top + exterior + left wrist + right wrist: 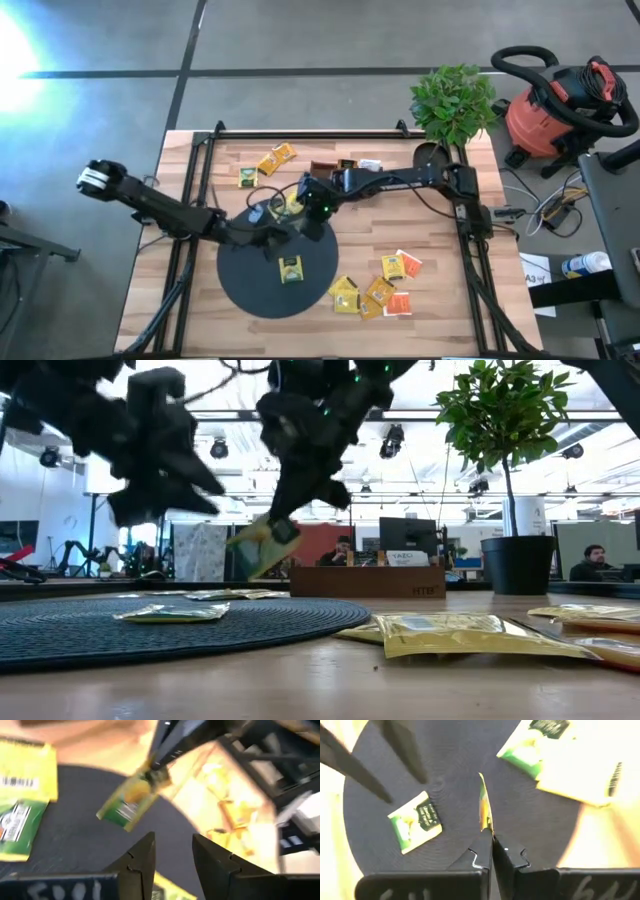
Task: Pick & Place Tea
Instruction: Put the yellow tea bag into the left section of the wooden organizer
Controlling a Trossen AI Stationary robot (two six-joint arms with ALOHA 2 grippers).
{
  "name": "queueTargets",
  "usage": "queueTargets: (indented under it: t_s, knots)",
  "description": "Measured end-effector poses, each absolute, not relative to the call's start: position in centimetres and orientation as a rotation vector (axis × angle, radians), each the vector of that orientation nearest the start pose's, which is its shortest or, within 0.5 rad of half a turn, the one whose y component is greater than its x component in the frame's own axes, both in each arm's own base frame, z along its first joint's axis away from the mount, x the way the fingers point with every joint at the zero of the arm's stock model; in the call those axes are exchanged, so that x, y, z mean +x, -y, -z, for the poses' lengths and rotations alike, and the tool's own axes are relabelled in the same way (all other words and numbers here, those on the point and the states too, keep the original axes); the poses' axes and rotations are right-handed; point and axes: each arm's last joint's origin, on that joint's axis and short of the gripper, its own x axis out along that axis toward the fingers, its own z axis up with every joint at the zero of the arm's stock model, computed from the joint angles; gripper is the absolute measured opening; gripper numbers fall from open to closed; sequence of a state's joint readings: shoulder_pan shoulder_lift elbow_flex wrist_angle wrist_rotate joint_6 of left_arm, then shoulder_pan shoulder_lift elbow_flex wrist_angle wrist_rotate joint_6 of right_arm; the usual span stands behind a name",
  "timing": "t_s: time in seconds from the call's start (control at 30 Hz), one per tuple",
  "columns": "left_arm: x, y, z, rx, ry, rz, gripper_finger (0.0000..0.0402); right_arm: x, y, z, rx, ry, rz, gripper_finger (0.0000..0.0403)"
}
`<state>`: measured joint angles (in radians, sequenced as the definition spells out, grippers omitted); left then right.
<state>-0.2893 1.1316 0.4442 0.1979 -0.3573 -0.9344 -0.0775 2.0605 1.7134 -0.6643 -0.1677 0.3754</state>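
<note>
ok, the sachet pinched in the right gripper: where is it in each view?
High: held sachet, at the black disc's upper edge.
Low, hanging above the disc.
Left wrist, over the disc.
Right wrist, edge-on, between shut right gripper fingers.
Shared landmark: the disc.

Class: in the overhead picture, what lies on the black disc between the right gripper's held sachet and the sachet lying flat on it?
Nothing lies on the black disc between the held sachet and the flat sachet, but the left gripper hangs over it; the right wrist view confirms this.
</note>
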Motion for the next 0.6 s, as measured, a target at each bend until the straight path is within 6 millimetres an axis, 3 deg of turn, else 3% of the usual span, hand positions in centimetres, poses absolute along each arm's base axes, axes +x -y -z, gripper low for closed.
queueTargets:
  t_s: [0.2,0.4,0.6]
  knots:
    - [19.9,4.8,-21.4,-0.747,-0.288,-0.217,0.0124,43.1,4.8,-26.3,0.421,-0.982,0.16,0.0008]
    - [18.7,4.4,-22.1,-0.712,-0.275,-0.236,0.0124,41.8,6.4,-27.7,0.419,-0.989,0.202,0.0008]
    - [17.9,4.2,-22.0,-0.729,-0.305,-0.251,0.0124,40.0,8.5,-29.4,0.115,-1.074,0.414,0.0008]
